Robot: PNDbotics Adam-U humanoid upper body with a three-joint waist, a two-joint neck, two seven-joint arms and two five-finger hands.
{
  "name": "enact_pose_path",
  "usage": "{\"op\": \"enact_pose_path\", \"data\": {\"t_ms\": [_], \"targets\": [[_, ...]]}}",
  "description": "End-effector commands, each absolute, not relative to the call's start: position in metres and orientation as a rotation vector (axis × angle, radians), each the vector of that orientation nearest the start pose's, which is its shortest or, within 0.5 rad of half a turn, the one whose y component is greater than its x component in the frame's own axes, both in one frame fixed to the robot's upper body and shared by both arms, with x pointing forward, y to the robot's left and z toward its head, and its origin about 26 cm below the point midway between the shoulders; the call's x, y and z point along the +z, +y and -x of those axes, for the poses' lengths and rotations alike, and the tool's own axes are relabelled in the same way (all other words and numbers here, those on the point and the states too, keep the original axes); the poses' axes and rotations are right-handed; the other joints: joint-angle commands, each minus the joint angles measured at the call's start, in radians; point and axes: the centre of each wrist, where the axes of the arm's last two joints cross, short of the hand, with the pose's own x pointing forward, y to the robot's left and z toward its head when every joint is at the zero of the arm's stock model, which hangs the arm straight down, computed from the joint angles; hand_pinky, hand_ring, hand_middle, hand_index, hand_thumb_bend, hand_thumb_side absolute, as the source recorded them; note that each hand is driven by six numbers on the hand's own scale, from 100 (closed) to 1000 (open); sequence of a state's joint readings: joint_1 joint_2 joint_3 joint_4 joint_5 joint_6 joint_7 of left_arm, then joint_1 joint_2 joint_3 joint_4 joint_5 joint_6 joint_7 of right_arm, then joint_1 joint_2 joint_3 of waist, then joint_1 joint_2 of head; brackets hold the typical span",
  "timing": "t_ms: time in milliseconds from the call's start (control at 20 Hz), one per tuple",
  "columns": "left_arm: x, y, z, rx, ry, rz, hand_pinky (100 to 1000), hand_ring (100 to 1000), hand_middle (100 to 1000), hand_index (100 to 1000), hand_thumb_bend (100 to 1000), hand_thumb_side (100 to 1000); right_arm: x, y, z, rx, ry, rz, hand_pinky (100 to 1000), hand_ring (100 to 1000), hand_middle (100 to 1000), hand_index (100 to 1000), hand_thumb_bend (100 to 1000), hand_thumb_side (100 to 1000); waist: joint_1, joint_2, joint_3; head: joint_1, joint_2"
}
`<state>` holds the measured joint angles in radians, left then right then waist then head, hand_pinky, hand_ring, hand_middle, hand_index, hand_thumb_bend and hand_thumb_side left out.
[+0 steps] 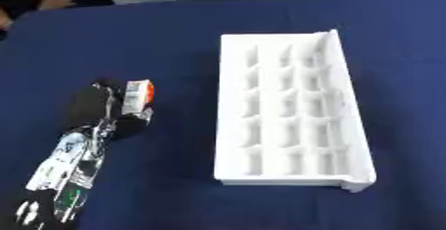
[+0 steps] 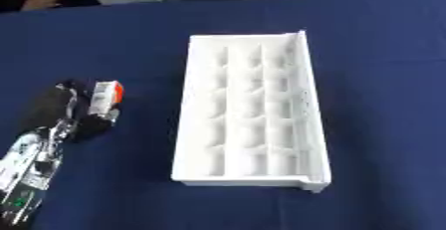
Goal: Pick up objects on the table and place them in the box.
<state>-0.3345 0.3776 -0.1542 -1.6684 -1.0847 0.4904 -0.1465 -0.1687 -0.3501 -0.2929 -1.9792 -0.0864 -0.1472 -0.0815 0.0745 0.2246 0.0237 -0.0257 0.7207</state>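
While the desk point(image 1: 174, 35) filled almost the whole view, covered by a dark blue cloth, only a few things lay on it. Biggest of them was the white box point(image 1: 292, 112), a long tray of foam-like material that stood in the middle, a little toward the right side. It was divided into three rows of small compartments, and a higher wall ran along its right edge. As far as could be seen, every compartment looked white, with nothing coloured in it.

Next in size was the robot's left arm point(image 1: 65, 169), black with silver parts, which came in from the lower left corner and reached up across the cloth. At its end the left hand point(image 1: 96, 109) was well apart from the box, to its left. Its fingers point(image 2: 97, 119) were curled around a small packet point(image 1: 136, 96), white with an orange end at the top right, so the hand had hold of this object. The packet stood out above the dark fingers and pointed away from the robot. Whether the packet was touching the cloth or was lifted above it could not be told from these views.

The right hand did not appear in either view.
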Motion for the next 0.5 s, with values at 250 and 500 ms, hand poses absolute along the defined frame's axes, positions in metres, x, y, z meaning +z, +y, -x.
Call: {"op": "enact_pose_path", "data": {"t_ms": [250,500], "targets": [[0.181,0.251,-0.333,-0.873,-1.435,-1.349,830,792,798,458,100,611,0.192,-0.349,-0.274,0.058,-2.355,0.439,609,666,706,811,100,971,0.0,-0.021,0.0,0.006,-0.009],[0.194,0.238,-0.33,-0.901,-1.505,-1.324,830,793,798,460,100,612,0.192,-0.349,-0.274,0.059,-2.354,0.437,609,666,706,811,100,971,0.0,-0.022,-0.002,0.006,-0.009]]}}
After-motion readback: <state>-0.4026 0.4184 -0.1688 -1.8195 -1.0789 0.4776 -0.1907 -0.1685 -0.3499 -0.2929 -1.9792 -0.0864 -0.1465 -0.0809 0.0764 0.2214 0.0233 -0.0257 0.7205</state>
